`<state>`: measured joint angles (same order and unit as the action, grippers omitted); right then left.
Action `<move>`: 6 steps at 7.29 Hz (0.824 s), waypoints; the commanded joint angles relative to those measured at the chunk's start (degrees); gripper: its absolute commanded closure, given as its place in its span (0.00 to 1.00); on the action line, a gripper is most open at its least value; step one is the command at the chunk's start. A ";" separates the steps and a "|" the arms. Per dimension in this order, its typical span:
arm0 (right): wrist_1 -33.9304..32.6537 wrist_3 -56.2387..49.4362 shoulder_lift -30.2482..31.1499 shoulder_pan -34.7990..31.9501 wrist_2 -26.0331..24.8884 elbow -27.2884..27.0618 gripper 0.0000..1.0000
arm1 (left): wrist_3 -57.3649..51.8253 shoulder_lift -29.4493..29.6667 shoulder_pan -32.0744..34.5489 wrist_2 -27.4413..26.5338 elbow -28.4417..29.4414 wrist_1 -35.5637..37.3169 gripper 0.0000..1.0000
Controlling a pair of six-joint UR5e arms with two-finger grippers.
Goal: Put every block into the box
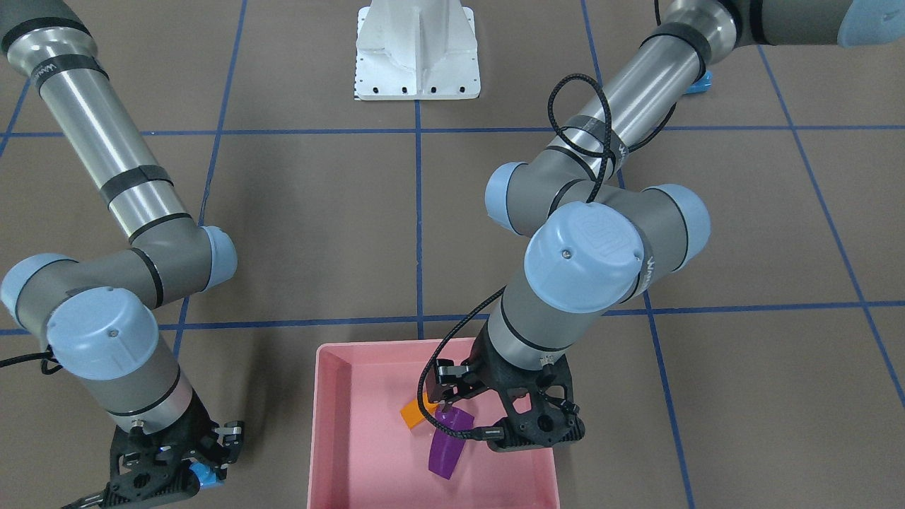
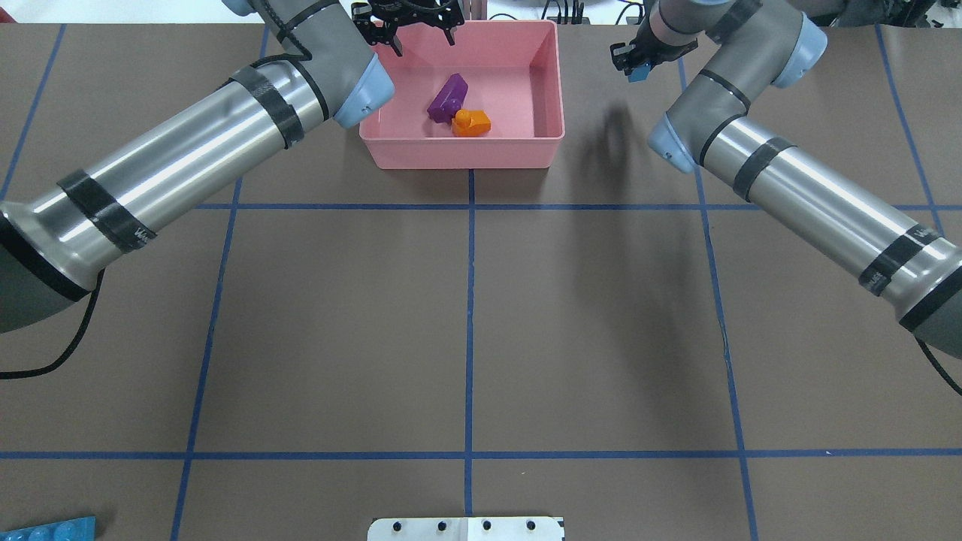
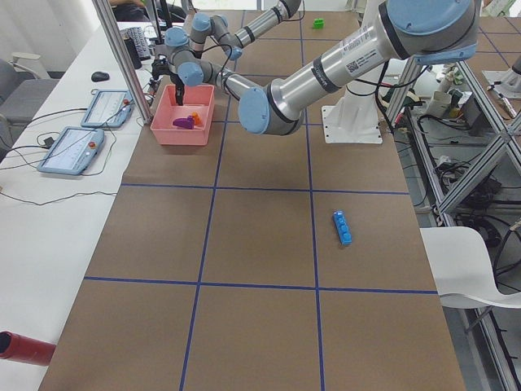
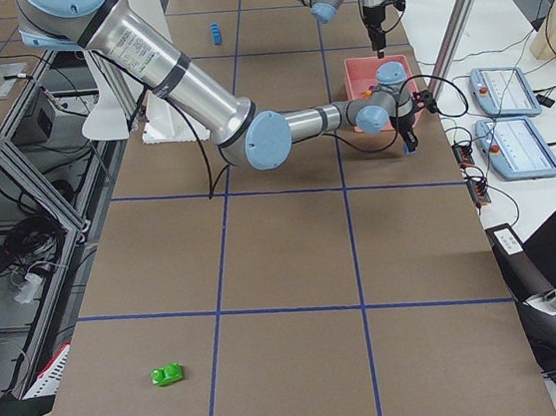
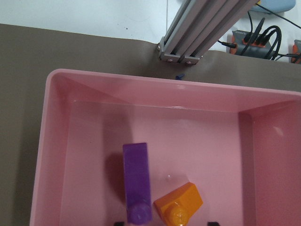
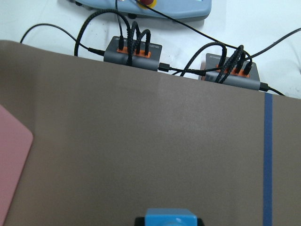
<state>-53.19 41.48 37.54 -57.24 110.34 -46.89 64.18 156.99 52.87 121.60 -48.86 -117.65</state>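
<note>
Right jaws are pinching the small blue cube, mostly cut off at the right wrist view's bottom edge, pink box near them, while left jaws hang spread with the purple wedge and orange block right below them in it.

1. Brown table mat, gridded with blue tape lines.
2. White side bench along the table edge holds two control tablets and a computer mouse.
3. Aluminium frame post stands by the bench.
4. White chair at the opposite side.
</note>
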 commanded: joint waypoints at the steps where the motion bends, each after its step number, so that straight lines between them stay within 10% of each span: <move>1: -6.95 0.18 -4.38 -4.62 8.19 -2.66 1.00 | 1.21 -0.54 1.09 0.39 -2.79 0.31 0.00; 4: -29.29 2.62 -11.85 -3.77 11.47 -10.76 1.00 | -6.67 -15.49 9.86 13.73 -21.54 7.78 0.00; 6: -26.38 15.52 -13.63 0.70 9.30 -9.54 1.00 | -13.08 -25.90 11.90 13.84 -34.13 10.40 0.00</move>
<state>-80.67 50.93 25.33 -59.10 121.02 -57.15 54.90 137.44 63.36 134.93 -75.29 -109.08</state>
